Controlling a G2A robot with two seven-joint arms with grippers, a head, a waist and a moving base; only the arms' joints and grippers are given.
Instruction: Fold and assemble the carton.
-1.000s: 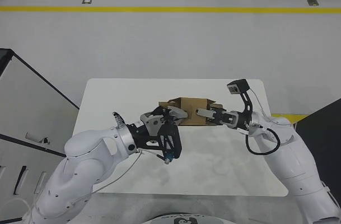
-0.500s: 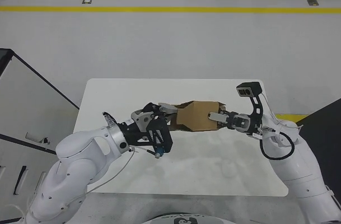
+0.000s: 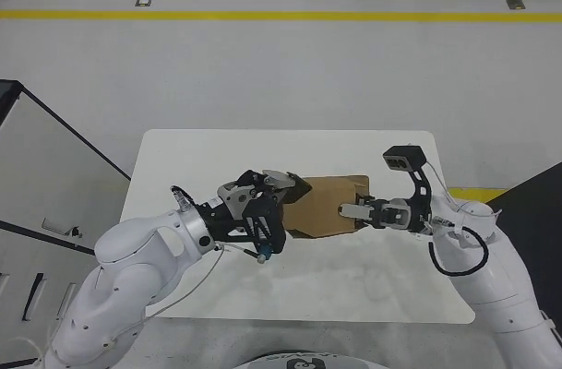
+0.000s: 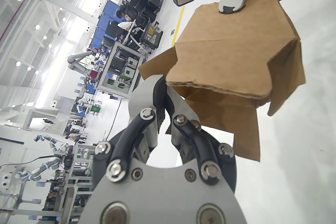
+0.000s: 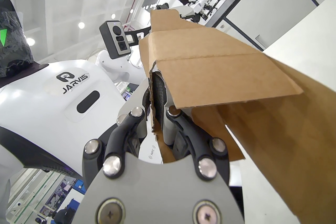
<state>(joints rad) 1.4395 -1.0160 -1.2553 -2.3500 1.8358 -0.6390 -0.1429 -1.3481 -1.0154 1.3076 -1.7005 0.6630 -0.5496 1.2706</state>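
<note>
2 grips carry the carton (image 3: 325,205) above the table (image 3: 373,286): left gripper (image 3: 294,187) pinched shut on 1 end, right gripper (image 3: 351,210) clamped on the other. Mid-fold, I judge; next, the loose flaps (image 4: 231,128) need tucking.

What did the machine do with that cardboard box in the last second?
The carton was kept about the same way up: a plain brown side faced up, and still does. It also came a little toward the table's middle. The left pincer and right pincer went along, each keeping its grip on one end. The white table stayed put.
</note>
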